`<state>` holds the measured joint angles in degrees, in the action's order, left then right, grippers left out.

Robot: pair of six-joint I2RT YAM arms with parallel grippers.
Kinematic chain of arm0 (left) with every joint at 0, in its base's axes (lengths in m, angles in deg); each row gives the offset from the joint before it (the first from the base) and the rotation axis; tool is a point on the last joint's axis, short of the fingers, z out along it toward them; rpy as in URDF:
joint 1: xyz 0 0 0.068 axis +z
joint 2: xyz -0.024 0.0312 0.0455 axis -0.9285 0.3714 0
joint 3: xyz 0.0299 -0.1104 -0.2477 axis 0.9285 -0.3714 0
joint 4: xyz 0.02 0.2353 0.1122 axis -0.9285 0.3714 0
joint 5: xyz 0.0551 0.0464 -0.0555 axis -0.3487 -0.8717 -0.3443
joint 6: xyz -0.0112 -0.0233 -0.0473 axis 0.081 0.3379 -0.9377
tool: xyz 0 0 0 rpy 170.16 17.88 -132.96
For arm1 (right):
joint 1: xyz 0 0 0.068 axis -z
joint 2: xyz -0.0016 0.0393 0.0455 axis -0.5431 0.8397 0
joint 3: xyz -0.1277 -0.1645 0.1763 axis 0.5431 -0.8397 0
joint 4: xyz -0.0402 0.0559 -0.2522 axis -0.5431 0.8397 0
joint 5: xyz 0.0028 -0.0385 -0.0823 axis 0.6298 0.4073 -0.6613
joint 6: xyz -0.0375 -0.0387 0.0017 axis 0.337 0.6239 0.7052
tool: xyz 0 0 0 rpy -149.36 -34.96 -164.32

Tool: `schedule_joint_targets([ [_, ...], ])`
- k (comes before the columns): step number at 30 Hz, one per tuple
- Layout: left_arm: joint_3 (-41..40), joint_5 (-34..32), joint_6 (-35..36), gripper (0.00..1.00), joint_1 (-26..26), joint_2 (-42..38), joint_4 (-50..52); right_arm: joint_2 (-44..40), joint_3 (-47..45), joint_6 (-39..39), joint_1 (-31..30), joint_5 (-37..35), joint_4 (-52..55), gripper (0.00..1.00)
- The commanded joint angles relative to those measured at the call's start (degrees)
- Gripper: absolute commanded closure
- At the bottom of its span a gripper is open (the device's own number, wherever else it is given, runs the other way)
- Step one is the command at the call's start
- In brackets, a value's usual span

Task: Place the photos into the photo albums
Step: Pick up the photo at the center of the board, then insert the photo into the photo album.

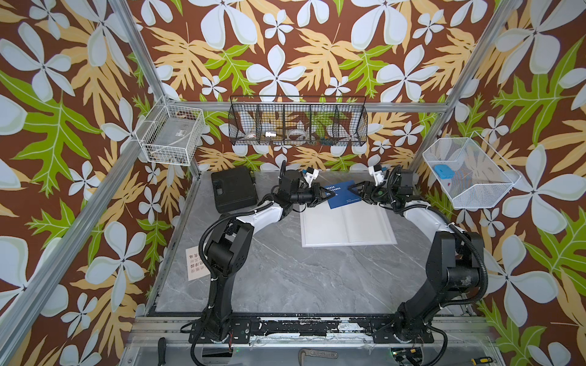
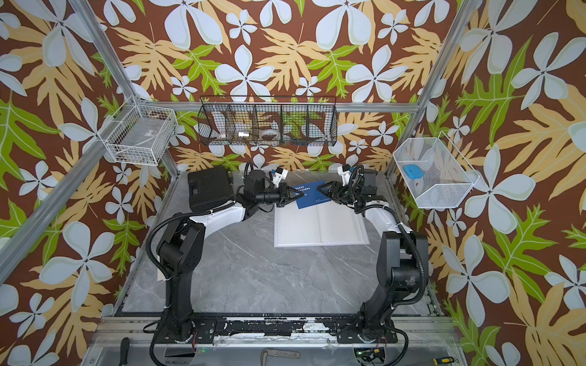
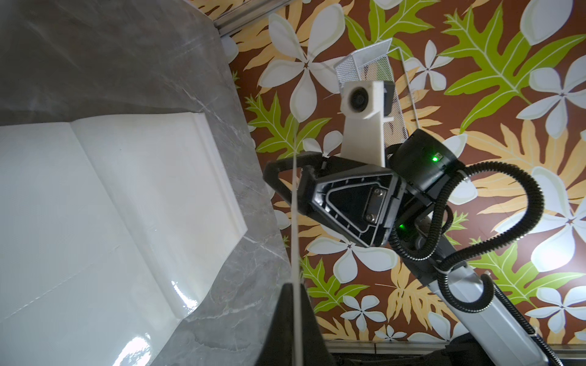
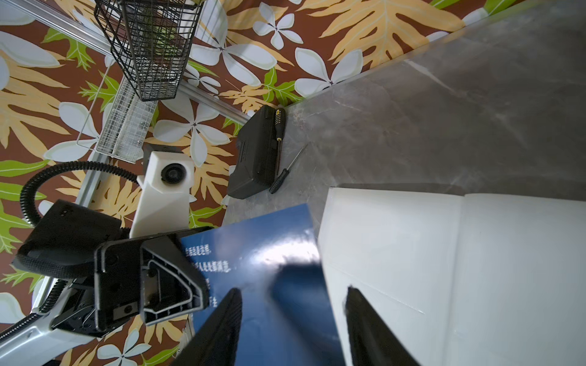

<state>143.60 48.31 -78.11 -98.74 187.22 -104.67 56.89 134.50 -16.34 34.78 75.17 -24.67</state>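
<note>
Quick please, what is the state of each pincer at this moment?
Left pincer: closed, holding the navy photo by its edge.
Right pincer: open, jaws on either side of the same photo, not clamped.

Bright even light; glare on album (image 3: 177, 291) page; wrist views warped.

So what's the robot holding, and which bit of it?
The left gripper pinches the blue card by one edge; the open right gripper straddles the opposite edge.
</note>
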Motion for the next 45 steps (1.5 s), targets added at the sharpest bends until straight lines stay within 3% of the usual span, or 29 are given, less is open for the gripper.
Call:
schedule_joint_targets([
  [1, 0.64, 0.13, 2.3, 1.0, 0.05, 0.47, 2.19, -0.08, 0.3, 0.82, 0.19, 3.29, 1.37, 0.58],
  [9, 1.9, 0.61, 4.16, 1.0, 0.22, 1.49, 5.46, 0.49, -0.75, -0.65, 0.26, 4.92, -0.18, 0.86],
  [15, 2.52, 0.53, 5.98, 0.99, 0.22, 2.0, 8.2, -0.08, -1.1, 0.06, 0.28, 2.66, 0.55, 1.0],
  [19, 2.28, -1.9, 8.72, 0.54, 0.81, 1.52, 11.35, -0.76, -0.09, 3.84, 0.23, -2.13, 5.63, 1.0],
  [21, 2.22, -5.95, 11.97, 0.29, 1.19, 0.23, 14.84, -1.09, 1.05, 7.2, 0.25, -6.18, 11.47, 1.0],
  [22, 2.68, -8.86, 14.51, 0.21, 1.28, -0.43, 17.66, -1.21, 1.13, 8.46, 0.32, -7.88, 13.53, 1.0],
  [26, 2.11, -17.47, 20.11, 0.14, 1.02, -2.53, 24.36, -1.86, -0.31, 11.5, 0.25, -15.68, 18.78, 1.0],
  [30, 3.36, -24.43, 26.2, 0.16, -0.33, -1.71, 31.99, -2.65, -1.88, 14.35, 0.13, -23.93, 23.26, 1.0],
  [37, 9.78, -31.76, 35.21, 0.44, -5.31, 4.83, 42.81, -3.83, -2.03, 16.86, 0.18, -32.62, 25.95, 1.0],
  [40, 13.33, -34.98, 37.61, 0.6, -6.74, 8.23, 46.62, -3.27, -2.22, 17.25, 0.13, -33.71, 25.95, 1.0],
  [45, 15.3, -39.82, 39.46, 0.65, -8.16, 11.32, 49.96, -2.04, -4.43, 16.47, -0.29, -32.61, 23.47, 1.0],
])
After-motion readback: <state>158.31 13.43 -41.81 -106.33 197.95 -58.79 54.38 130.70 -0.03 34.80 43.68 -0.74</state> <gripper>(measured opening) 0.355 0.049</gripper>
